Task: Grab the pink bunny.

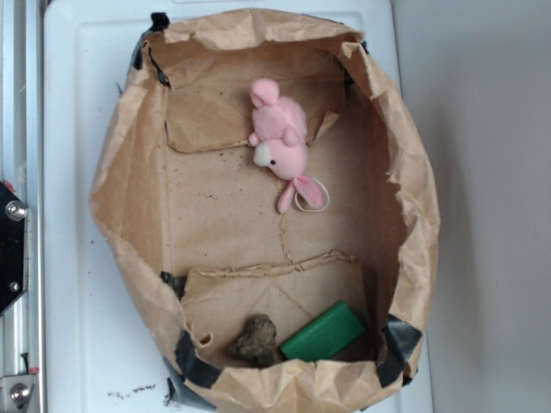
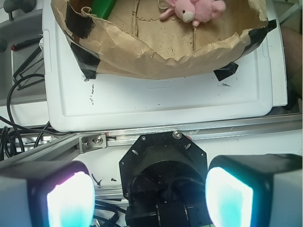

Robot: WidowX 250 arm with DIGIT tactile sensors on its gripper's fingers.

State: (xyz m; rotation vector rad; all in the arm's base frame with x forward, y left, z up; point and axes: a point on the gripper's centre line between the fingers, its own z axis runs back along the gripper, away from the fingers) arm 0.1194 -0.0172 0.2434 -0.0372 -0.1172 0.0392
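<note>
On the white desk, the bunny is lying inside the bag; the hand is hanging wide open, empty.

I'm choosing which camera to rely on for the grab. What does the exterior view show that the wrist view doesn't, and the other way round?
Only the exterior view shows the brown lumpy object and the whole paper bag interior. Only the wrist view shows the gripper, open with nothing between its fingers, plus the aluminium rail and cables. Both show the pink bunny, green block, paper bag and white tray.
</note>
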